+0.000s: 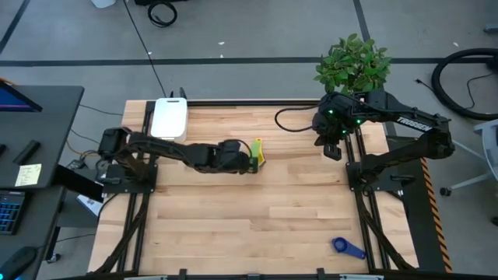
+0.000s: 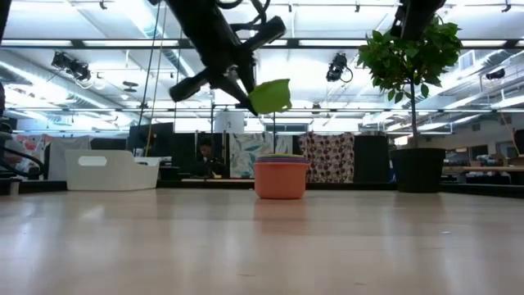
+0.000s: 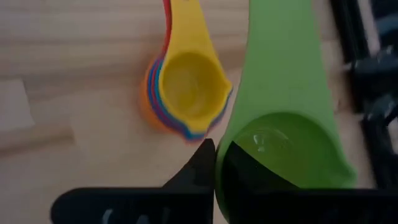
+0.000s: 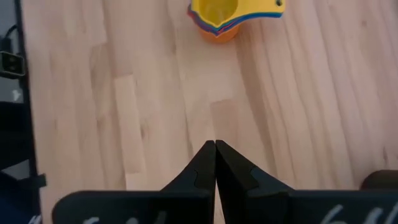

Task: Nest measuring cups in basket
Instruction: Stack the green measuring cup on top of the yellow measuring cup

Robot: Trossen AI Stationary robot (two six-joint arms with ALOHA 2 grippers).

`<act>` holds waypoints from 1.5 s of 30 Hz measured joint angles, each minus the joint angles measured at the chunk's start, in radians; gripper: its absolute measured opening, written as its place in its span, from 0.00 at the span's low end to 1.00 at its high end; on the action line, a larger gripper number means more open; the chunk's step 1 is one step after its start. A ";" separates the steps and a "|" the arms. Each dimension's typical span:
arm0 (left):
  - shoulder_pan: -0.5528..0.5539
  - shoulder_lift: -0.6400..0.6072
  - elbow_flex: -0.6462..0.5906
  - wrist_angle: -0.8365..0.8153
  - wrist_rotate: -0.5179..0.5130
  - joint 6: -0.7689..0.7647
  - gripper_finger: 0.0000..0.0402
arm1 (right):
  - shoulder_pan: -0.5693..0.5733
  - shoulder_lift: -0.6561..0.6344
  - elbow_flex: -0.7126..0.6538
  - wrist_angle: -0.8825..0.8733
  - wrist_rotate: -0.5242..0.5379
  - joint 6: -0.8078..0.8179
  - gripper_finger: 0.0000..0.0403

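- Measuring cups: a nested stack (image 3: pixel 183 93) stands on the bare wood of the table (image 1: pixel 257 225) at mid-frame in the high view, yellow cup on top, orange at the bottom in the low view.
- Green cup (image 3: pixel 280 137) hangs in the air, clamped in the left gripper (image 1: pixel 250 162); the fingers pinch its bowl rim, bowl tilted in the low view.
- Key relation: in the left wrist view the green bowl sits just beside the stack, to the frame's right of it, not over it. Its flat handle runs roughly parallel to the yellow handle. My read: a short sideways shift, then a drop.
- Dark blue cup (image 1: pixel 348 247) lies alone, lower right of the high view, well apart from the rest.
- Basket (image 1: pixel 169 118), white with rounded corners, sits at the table's upper left edge, away from the stack; nothing seen inside it.
- Right gripper (image 1: pixel 332 148) waits at upper right near the plant (image 1: pixel 354 62), fingers together, holding nothing.
- Materials: smooth glossy plastic, round bowls, pale planked wood.
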State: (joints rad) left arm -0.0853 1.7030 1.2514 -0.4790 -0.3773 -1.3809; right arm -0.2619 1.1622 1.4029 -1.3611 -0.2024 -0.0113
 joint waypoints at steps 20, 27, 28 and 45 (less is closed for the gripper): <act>0.156 0.062 0.001 0.060 0.069 0.119 0.04 | 0.000 0.000 0.000 0.049 0.001 0.011 0.03; 0.182 0.120 0.001 0.103 0.115 0.163 0.04 | 0.001 0.000 0.000 0.052 0.000 0.011 0.03; 0.187 0.123 0.001 0.094 0.123 0.164 0.04 | 0.001 0.000 0.000 0.051 0.000 0.011 0.03; 0.202 0.150 0.002 0.061 0.171 0.237 0.04 | 0.007 0.000 0.000 0.062 0.000 0.010 0.03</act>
State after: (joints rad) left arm 0.1169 1.8530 1.2530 -0.4182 -0.2061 -1.1434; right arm -0.2546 1.1620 1.4029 -1.2991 -0.2026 -0.0016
